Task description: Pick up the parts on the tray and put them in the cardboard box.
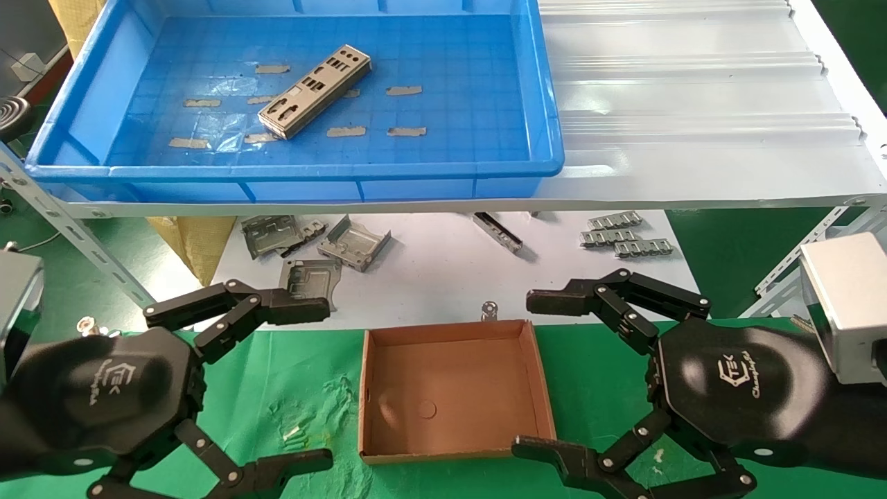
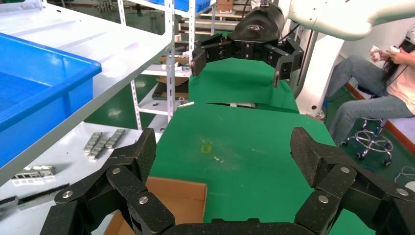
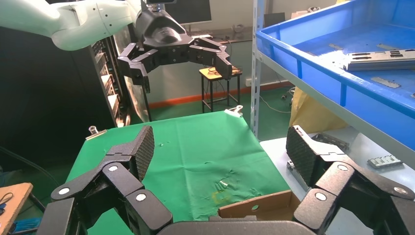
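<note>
A small stack of long silver-grey plates with cutouts, the parts [image 1: 315,91], lies slantwise in the blue tray [image 1: 540,104] on the white shelf; it also shows in the right wrist view [image 3: 379,59]. The brown cardboard box [image 1: 454,391] sits empty on the green cloth below, with a round mark on its floor. My left gripper [image 1: 319,381] is open and empty to the left of the box. My right gripper [image 1: 537,374] is open and empty to the right of it. Each wrist view shows a corner of the box [image 2: 181,198] [image 3: 259,205] under open jaws.
Folded grey brackets [image 1: 319,249] and small ridged strips [image 1: 624,235] lie on the white surface under the shelf. A slotted shelf post [image 1: 76,232] slants down at the left, another [image 1: 797,256] at the right. A small metal fitting [image 1: 489,309] stands behind the box.
</note>
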Available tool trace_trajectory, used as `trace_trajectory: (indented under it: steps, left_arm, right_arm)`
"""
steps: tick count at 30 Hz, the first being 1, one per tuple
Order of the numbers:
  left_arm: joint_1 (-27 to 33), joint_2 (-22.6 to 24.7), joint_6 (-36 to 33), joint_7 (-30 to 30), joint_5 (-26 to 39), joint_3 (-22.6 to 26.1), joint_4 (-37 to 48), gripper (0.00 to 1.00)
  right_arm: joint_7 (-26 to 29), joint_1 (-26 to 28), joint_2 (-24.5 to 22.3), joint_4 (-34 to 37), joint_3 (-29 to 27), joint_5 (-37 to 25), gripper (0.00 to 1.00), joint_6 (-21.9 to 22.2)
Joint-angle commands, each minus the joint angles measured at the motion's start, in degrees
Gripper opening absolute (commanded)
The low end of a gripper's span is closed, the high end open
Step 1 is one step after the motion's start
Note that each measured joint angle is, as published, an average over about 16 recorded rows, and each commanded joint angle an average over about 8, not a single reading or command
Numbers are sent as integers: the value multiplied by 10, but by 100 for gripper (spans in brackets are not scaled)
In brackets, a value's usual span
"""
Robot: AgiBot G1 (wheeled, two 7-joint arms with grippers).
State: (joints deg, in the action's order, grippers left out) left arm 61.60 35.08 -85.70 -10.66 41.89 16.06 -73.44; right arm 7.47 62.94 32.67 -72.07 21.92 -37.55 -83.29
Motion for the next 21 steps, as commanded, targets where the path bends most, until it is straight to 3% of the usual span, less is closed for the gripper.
trace_trajectory:
  steps: [1,18,21]
  left_arm:
    - [0,0,0,0,0,0,0,100]
    - [0,0,0,0,0,0,0,100]
    - [0,0,0,0,0,0,0,100]
  right_arm:
    - [0,0,0,0,0,0,100,0]
    - [0,0,0,0,0,0,100,0]
    - [0,0,0,0,0,0,64,0]
